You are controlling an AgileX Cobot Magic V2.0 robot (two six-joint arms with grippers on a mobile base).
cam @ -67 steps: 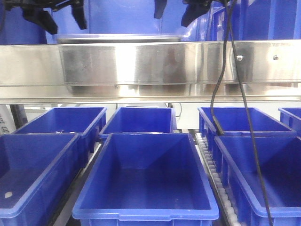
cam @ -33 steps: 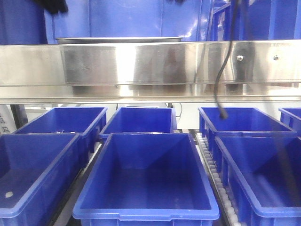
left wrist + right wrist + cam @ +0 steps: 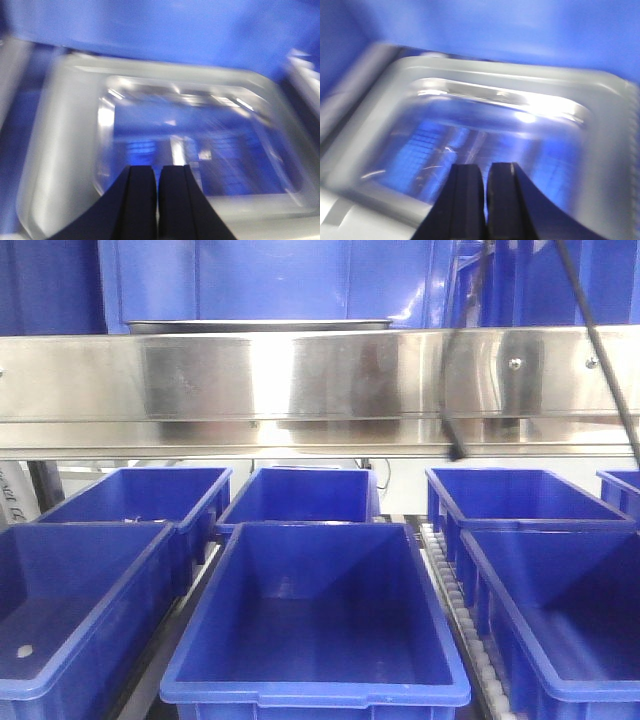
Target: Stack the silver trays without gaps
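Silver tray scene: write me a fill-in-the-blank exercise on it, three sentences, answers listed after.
1. In the front view, the silver tray sits above a long steel rail, and the bins below are coloured ____.
2. In the left wrist view, the left gripper has its fingers nearly ____ together.
3. Both wrist views are ____, so fine detail is lost.

Missing words: blue; closed; blurred

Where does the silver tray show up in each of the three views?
Front view: only the silver tray rim edge, top centre, just above the steel shelf rail.
Left wrist: tray fills the frame, blurred, beyond the left gripper.
Right wrist: same, beyond the right gripper.
Shared landmark: the blue bin wall behind it.
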